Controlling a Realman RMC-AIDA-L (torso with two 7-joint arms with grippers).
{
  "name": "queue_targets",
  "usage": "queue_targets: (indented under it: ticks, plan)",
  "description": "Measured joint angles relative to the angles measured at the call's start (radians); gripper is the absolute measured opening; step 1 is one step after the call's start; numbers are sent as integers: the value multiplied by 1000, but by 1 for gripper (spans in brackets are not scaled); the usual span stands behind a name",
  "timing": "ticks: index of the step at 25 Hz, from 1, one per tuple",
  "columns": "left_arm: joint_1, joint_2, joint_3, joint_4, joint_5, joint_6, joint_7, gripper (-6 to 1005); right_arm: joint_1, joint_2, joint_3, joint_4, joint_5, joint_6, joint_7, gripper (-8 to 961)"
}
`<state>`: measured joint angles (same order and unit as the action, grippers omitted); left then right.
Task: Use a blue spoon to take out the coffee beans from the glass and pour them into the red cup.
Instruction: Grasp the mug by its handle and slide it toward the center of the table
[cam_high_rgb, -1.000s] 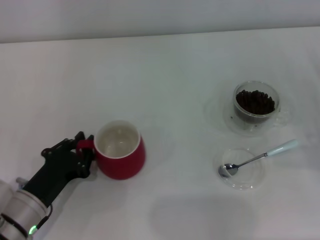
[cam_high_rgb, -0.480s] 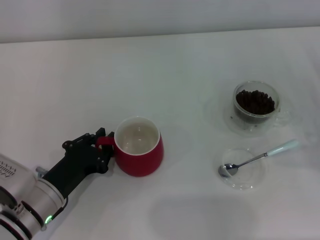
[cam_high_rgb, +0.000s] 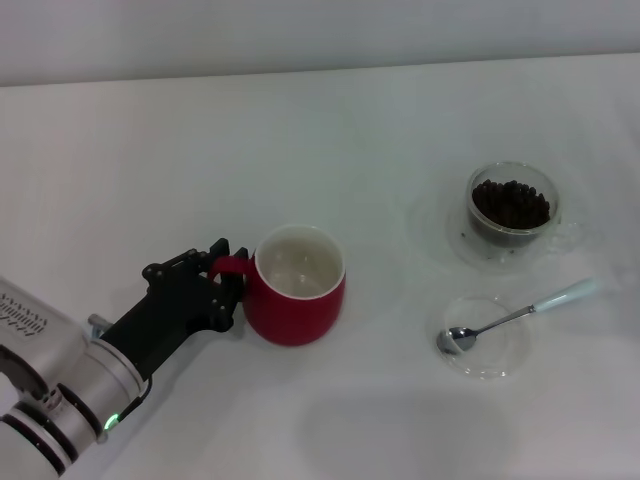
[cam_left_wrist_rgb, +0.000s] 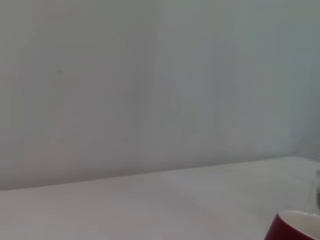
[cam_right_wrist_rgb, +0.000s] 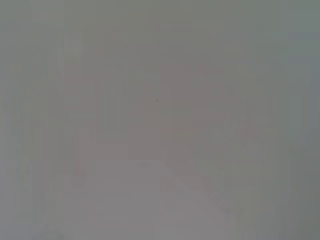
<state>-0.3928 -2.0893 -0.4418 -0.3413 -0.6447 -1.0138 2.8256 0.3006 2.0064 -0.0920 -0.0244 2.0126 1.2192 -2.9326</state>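
Head view first: my left gripper (cam_high_rgb: 228, 272) is clenched on the loop handle of the red cup (cam_high_rgb: 297, 285), which stands upright on the white table (cam_high_rgb: 300, 130), a little left of centre and toward the near side; the cup's white inside looks empty. What the next move turns on, as I judge it, is the gap to the right: the glass (cam_high_rgb: 511, 213) with the coffee beans (cam_high_rgb: 510, 203) sits well apart from the cup, to the right and slightly farther away; the blue spoon (cam_high_rgb: 520, 315) lies nearer than the glass, its bowl resting in a flat clear dish (cam_high_rgb: 483, 340), its long axis running from that bowl up and right to the pale handle; the handle end points toward the right edge, so I reckon the right arm is the nearer one for it, though that arm is nowhere in sight here; the surface between cup and spoon is bare and flat.

Left wrist view: only a sliver of the red cup's rim (cam_left_wrist_rgb: 297, 227) shows, with table and pale wall behind.

Right wrist view: nothing but blank grey-white; no fingers visible.
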Motion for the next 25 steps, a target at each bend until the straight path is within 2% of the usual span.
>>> queue_targets:
  ticks: [5,16,25]
  plan:
    - [-6,0,0,-4,10,9,0,233,-1,0,0,-2,0,1,0,873]
    - [-46,0,0,-40,34,124,-2,234,-1,0,0,-3,0,5,-1,872]
    - [-77,0,0,-50,82,133,-5,231,-1,0,0,-3,0,5,1,872]
